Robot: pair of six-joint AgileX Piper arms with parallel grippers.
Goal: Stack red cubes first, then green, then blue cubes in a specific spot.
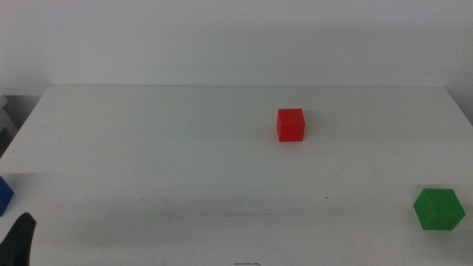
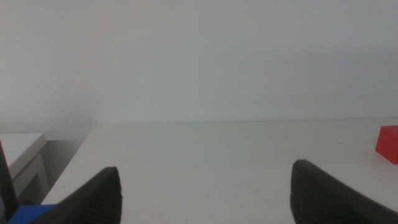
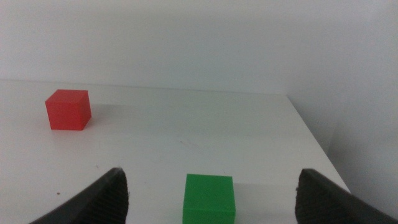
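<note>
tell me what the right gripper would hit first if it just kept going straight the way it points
Most likely the back wall: the green cube sits on the table just ahead of the right gripper, but below its open jaws. The red cube lies farther off and to one side, probably out of that line.

Both pincers (image 2: pixel 205 186) (image 3: pixel 211 193) wide apart, unloaded

Right tool (image 3: pixel 208 193) jaws apart; green cube (image 3: pixel 209 198) ahead and below; red cube (image 3: pixel 68 109) beyond.

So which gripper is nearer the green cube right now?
Right. The right gripper sits open just behind the green cube, which lies below its jaws' line. The left gripper waits at the table's far left side, by the blue cube.
</note>
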